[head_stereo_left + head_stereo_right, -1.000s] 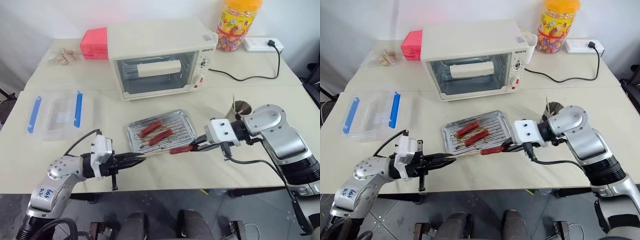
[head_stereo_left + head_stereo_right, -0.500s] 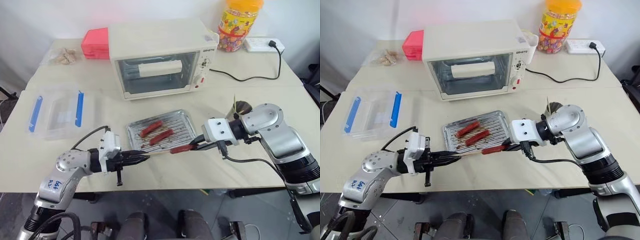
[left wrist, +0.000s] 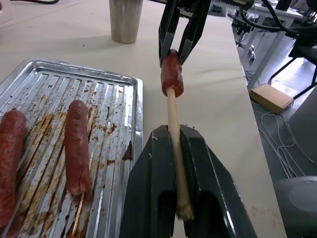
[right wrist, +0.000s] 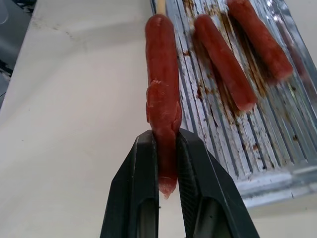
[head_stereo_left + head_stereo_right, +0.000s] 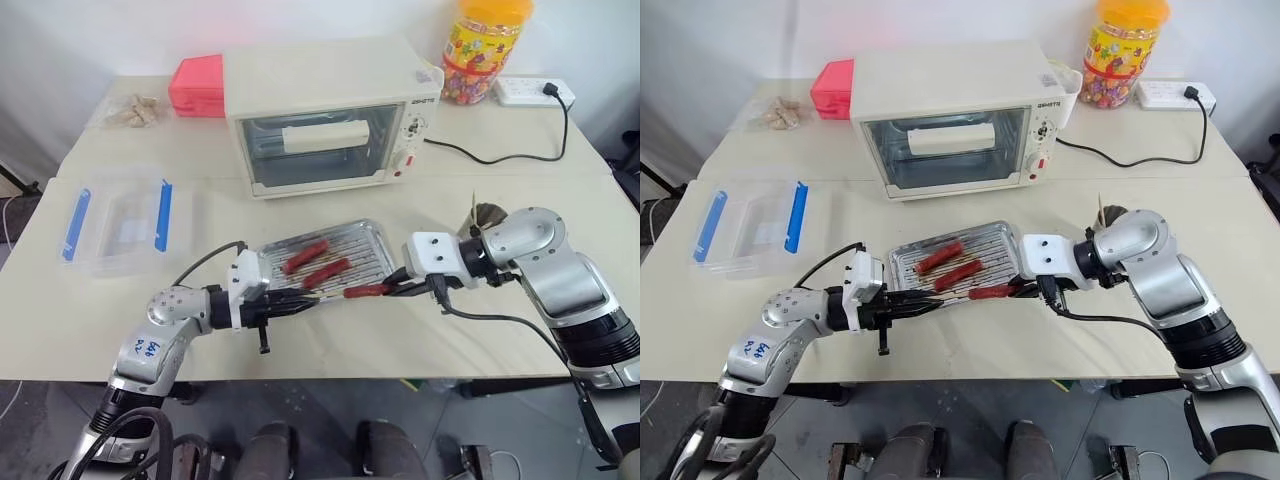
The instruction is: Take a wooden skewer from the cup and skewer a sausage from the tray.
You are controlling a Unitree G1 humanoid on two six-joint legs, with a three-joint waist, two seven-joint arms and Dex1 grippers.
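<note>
My left gripper [image 5: 298, 300] is shut on a thin wooden skewer [image 3: 173, 114], which points level toward my right gripper. The skewer's tip goes into the end of a reddish-brown sausage [image 5: 366, 292]. My right gripper [image 5: 392, 288] is shut on the other end of that sausage [image 4: 161, 74] and holds it just above the tray's front edge. The silvery tray [image 5: 368, 243] holds two more sausages [image 5: 303, 256] [image 5: 326, 271]. The grey-tan cup [image 3: 125, 20] stands behind my right arm, partly hidden in the eye views.
A white toaster oven [image 5: 325, 120] stands behind the tray. A clear box with blue clips [image 5: 120, 220] lies at the left. At the back are a red box [image 5: 197, 85], an orange-lidded candy jar [image 5: 487, 50] and a power strip [image 5: 535, 92] with its cable.
My left gripper has moved right with the skewer, closing on the sausage. My right gripper has stayed almost still with the sausage in it.
</note>
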